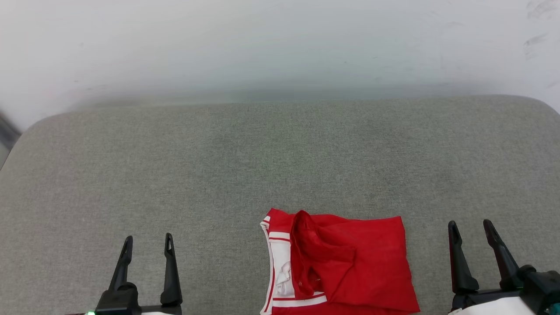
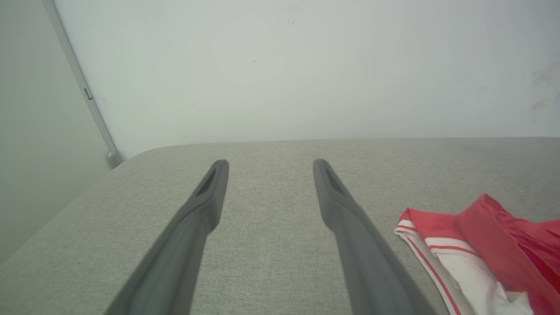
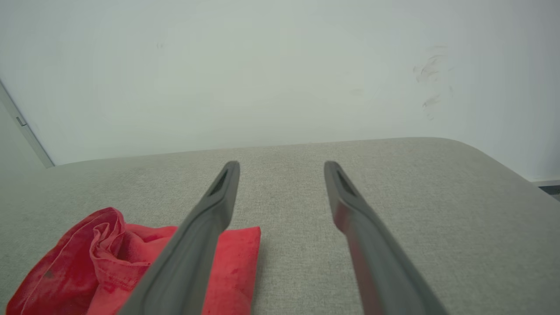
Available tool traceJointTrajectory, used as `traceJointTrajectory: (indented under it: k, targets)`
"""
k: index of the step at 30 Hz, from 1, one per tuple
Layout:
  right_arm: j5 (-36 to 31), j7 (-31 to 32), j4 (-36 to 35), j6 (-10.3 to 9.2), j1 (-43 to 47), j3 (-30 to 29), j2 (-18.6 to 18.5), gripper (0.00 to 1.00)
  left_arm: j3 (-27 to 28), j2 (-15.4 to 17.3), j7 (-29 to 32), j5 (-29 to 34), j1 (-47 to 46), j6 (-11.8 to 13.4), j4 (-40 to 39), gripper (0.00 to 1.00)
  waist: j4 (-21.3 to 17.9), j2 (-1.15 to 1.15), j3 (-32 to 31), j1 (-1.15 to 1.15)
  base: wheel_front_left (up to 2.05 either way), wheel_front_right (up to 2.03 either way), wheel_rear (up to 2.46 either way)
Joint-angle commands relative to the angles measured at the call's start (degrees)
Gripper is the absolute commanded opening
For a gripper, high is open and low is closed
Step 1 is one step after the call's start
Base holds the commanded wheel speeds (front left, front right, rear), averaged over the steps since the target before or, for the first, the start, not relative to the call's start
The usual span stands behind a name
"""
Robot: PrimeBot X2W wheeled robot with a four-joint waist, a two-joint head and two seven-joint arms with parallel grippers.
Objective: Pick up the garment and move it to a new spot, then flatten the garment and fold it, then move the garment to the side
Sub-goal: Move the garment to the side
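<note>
Just the loosely folded red garment on the grey desk between left pincer and right pincer, both splayed open and empty, pale wall behind.

Nothing legible anywhere from where I stand. Folded over, the garment shows no lettering that can be read.

Head view: mounted high, looking forward and steeply down on the grey upholstered surface, with the white wall beyond. Left wrist view: low and close over the surface, facing the wall along the left gripper, red garment at its right edge. Right wrist view: equally low, along the right gripper, same garment at lower left. All three views share garment, surface and wall.
</note>
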Motion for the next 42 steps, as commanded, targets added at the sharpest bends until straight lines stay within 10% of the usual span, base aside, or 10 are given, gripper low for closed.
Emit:
traceJointTrajectory:
  k: [1,13,22,30,42]
  targets:
    - [-0.1,-0.1,-0.3,-0.02,0.8,0.0,0.2,1.0,0.1,-0.1,-0.3,0.1,0.4,-0.1,0.1,1.0,0.0,0.0,0.0,0.01,0.0,0.0,0.0]
    - [2.2,2.2,-4.2,-0.02,-8.9,-1.6,-5.1,1.0,0.4,-0.1,-0.2,-0.1,0.7,-0.3,-0.4,1.0,-0.4,0.0,0.5,0.01,0.0,0.0,0.0]
    - [17.2,33.4,-7.8,-0.02,-20.2,9.4,-21.0,1.0,0.4,-0.1,-0.2,-0.4,0.0,-0.6,-0.6,1.0,-0.4,0.0,1.8,0.01,0.0,0.0,0.0]
    - [37.6,64.4,-6.2,-0.02,-19.0,12.5,-26.8,1.0,0.5,-0.1,-0.2,0.1,-1.8,-1.2,-0.8,1.0,0.4,0.0,4.3,0.01,0.0,0.0,0.0]
    - [41.7,70.5,2.2,-0.02,-20.8,14.2,-23.4,1.0,-0.5,-0.1,-0.2,0.3,-6.3,-2.0,0.2,1.0,3.0,0.0,9.7,0.01,0.0,0.0,0.0]
